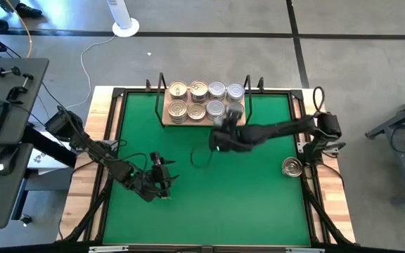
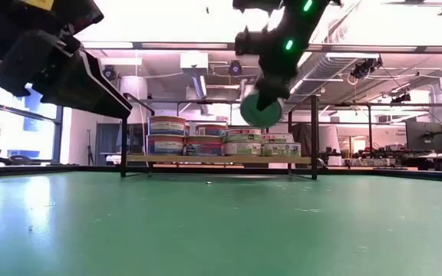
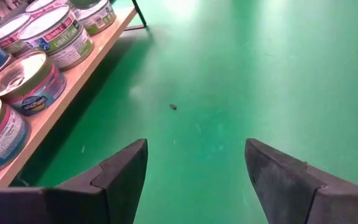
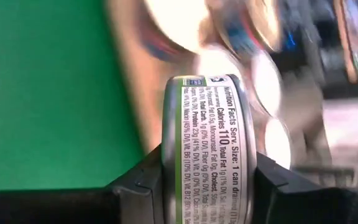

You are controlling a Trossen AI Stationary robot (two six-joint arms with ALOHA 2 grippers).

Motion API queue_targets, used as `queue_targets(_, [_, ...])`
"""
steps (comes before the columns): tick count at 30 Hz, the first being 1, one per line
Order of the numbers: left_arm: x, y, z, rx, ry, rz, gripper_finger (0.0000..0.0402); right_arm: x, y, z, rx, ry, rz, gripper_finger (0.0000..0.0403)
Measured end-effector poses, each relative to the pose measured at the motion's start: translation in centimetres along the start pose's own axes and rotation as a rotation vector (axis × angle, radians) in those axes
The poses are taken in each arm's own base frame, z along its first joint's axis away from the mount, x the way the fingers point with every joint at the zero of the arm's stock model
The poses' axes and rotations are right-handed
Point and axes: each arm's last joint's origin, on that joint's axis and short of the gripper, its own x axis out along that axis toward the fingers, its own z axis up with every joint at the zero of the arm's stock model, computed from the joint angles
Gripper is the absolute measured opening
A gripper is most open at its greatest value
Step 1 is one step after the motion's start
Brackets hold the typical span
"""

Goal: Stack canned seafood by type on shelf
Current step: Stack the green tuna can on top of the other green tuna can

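The tan shelf stands at the far side of the green mat and carries several tins in two rows, some stacked two high. My right gripper hovers in front of the shelf's right half, shut on a green-labelled tin that shows as a disc in the low view. One loose tin sits lid-up on the mat near its right edge. My left gripper is open above the mat's near left part; its fingers are spread with nothing between them. My right gripper pinches the tin between its two fingers, one on each flat face, so the label wall faces the wrist camera. The fingers come from above, slanting toward the shelf. The tin stands on edge, lifted clear of the mat.
The shelf's black uprights stand at its ends. The green mat has bare room in the middle and near side. A dark cable loop hangs from my right arm above the mat before the shelf. A small speck lies near the shelf.
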Motion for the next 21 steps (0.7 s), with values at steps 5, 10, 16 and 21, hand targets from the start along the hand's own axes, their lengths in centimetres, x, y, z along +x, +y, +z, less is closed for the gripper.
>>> queue_targets(5, [0.1, -0.1, -0.1, 0.007, 0.002, 0.009, 0.0254, 2.7, -1.5, -0.4, 0.081, 0.075, -0.149, 0.0127])
queue_targets(10, [0.1, -0.1, -0.1, 0.007, 0.001, 0.011, 0.0254, 3.5, -2.5, -0.9, 0.026, 0.127, -0.21, 0.0127])
queue_targets(16, [0.1, -0.1, -0.1, 0.0, -0.003, 0.009, 0.0254, 4.0, -3.3, -1.6, -0.08, 0.197, -0.242, 0.0127])
queue_targets(21, [0.1, -0.1, 0.0, -0.007, -0.008, 0.007, 0.0254, 5.1, -3.6, -2.4, -0.13, 0.242, -0.229, 0.0127])
